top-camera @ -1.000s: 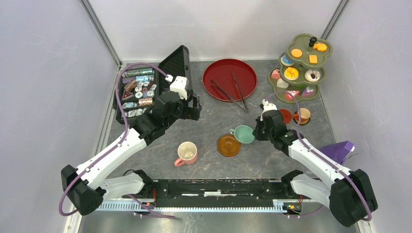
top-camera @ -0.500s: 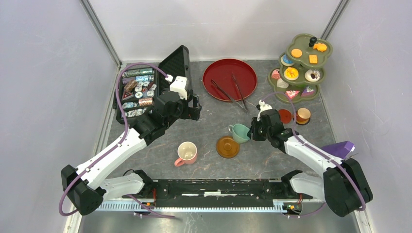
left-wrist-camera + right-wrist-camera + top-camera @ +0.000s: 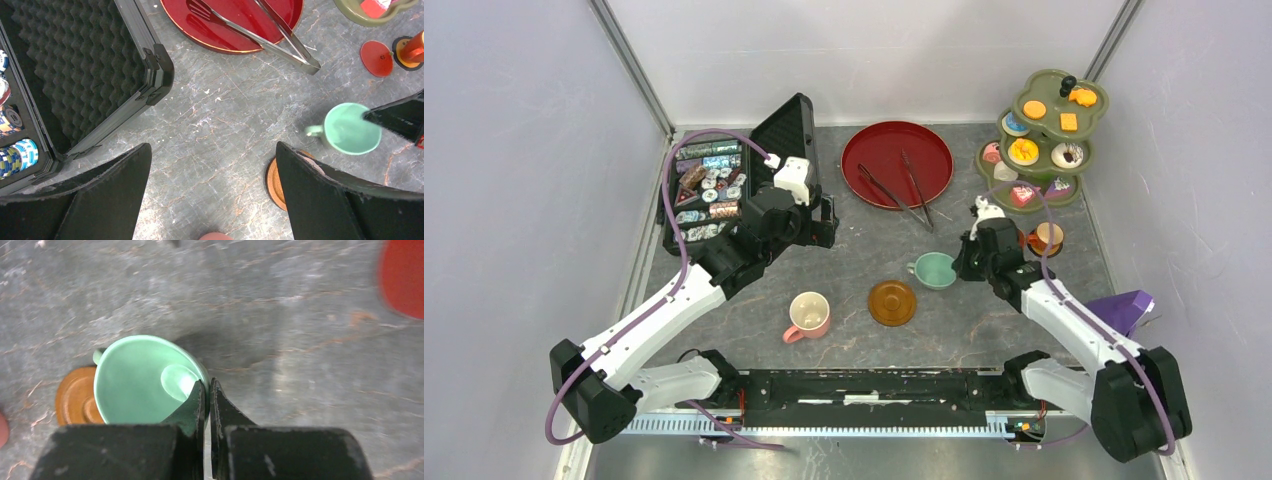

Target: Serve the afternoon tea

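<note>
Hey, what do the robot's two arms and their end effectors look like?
Both the left arm and right arm have white link shells with black joints and bases. A purple cable loops along each, with a small white box at the wrist. The left end effector and right end effector have flat matte black fingers.

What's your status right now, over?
Left gripper: jaws open, empty. Right gripper: jaws shut on mint cup rim. Orange saucer beside cup, nothing between.

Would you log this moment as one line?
right end effector: shut on mint cup rim | left end effector: open | orange saucer: bare
</note>
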Available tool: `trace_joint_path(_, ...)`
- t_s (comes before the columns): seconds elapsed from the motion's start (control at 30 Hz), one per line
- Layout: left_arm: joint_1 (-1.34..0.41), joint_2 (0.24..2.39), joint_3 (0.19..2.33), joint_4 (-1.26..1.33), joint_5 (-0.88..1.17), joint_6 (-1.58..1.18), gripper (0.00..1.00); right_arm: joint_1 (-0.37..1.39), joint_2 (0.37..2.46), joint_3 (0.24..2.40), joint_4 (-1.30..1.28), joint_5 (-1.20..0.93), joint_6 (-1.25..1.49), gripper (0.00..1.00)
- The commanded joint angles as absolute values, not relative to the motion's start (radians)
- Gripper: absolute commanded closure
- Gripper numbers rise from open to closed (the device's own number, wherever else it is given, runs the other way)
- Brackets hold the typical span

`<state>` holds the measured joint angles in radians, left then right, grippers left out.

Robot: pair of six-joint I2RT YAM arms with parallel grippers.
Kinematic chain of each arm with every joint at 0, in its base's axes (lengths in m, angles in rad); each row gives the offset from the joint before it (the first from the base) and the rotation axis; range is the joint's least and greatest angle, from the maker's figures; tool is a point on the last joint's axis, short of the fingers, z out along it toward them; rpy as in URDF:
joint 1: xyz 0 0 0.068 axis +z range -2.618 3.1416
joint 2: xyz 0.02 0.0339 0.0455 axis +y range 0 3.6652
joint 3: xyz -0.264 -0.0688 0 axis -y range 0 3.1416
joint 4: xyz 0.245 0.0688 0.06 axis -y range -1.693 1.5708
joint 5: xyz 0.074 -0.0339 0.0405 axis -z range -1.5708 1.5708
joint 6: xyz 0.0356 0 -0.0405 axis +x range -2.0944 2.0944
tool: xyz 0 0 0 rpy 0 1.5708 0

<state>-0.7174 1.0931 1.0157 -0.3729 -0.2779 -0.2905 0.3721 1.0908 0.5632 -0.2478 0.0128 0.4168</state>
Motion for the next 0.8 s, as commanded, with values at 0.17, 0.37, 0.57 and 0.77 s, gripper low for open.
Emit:
trace_joint_path(0.17,-0.713,1.084,1.037,-0.37,-0.261,-0.336,0.0,0.058,1.011,0.612,-0.225,-0.055,0.335,1.0)
trace_joint_path(0.37,-0.712,1.078,1.035,-0.37,-0.261,-0.336,0.0,-0.119,1.076,0.649,-0.178,-0.09,0.329,1.0)
trace_joint_path(0.57,-0.713,1.076,1.034,-0.37,-0.264,-0.336,0.0,-0.224,1.145,0.67,-0.114,-0.115,0.335,1.0)
trace_joint_path(0.77,-0.713,1.082,1.035,-0.368,-0.261,-0.335,0.0,-0.299,1.206,0.694,-0.056,-0.172,0.35,1.0)
